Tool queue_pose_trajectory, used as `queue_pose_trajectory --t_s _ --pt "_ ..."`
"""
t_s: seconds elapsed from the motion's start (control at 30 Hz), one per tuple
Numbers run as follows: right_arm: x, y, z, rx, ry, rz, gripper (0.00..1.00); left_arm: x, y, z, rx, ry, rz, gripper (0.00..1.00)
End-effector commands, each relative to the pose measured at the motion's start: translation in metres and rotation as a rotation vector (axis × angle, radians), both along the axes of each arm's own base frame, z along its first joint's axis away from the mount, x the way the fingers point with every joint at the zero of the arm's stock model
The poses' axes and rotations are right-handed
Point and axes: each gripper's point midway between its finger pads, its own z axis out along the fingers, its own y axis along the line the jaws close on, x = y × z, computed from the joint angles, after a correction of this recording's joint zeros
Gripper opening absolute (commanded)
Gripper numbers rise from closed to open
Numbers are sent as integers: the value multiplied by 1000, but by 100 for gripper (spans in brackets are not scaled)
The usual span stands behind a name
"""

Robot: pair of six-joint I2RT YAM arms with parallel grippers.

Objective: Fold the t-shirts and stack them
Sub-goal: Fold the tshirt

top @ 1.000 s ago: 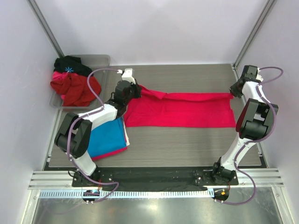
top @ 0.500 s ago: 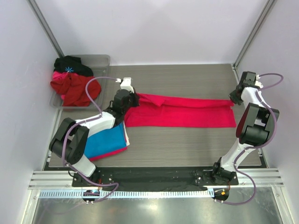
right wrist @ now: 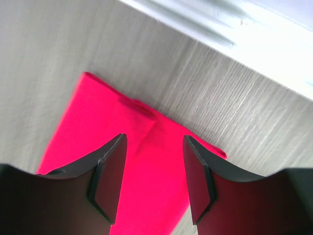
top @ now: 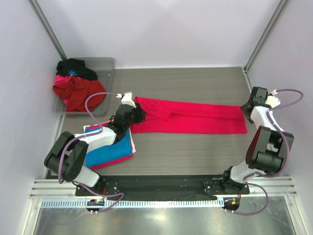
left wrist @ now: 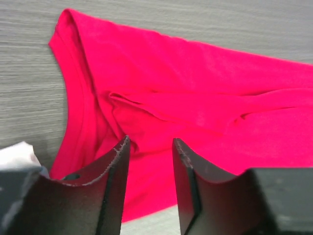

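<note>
A bright crimson-pink t-shirt (top: 190,115) lies folded into a long band across the middle of the table; it also fills the left wrist view (left wrist: 195,103) and shows in the right wrist view (right wrist: 122,147). My left gripper (top: 138,113) hovers over its left end, open, with nothing between the jaws (left wrist: 149,142). At the band's right end my right gripper (top: 246,110) stands open above the cloth (right wrist: 152,139). A folded bright blue t-shirt (top: 111,148) rests on a pink-red one (top: 117,160) at the near left, under the left arm.
A clear bin (top: 108,64) at the far left holds a heap of dark red, pink and black clothes (top: 76,88). Metal frame posts (top: 261,36) rise at the back corners. White walls close in on both sides.
Both grippers have drawn the shirt's far edge toward the near side, folding it into a narrower band, then opened and let go. Both arms have moved nearer.
</note>
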Motion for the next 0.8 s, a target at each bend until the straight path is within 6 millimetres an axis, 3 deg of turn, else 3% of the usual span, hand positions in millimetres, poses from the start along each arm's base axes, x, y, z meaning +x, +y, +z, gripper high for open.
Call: queue_pose_trajectory --t_s 0.0,0.07,0.2,0.3,0.33,0.43,0.57,0.67,0.73,0.77 --pt "22 7 70 -151 -193 56 56 6 -3 55 -103 -140 34 44" --pt "35 36 91 -149 -266 167 53 4 0 58 -106 -126 51 45" --pt "57 134 100 -38 -365 491 53 2 -3 57 -116 -58 58 45" --pt "60 180 93 68 -377 639 50 2 -4 59 -120 -34 63 45" --pt "57 213 90 97 -368 718 48 2 -4 60 -124 -31 66 46" --pt "47 265 73 213 -339 841 47 -2 -1 64 -125 -31 73 47" --pt "31 323 51 324 -307 953 47 -5 15 68 -121 -52 142 52" --pt "26 357 38 370 -297 1006 44 -6 35 70 -141 -67 260 61" --pt "29 375 38 383 -336 1031 43 -8 42 69 -134 -64 290 62" --pt "29 380 28 391 -319 1032 42 -9 44 71 -138 -70 297 62"
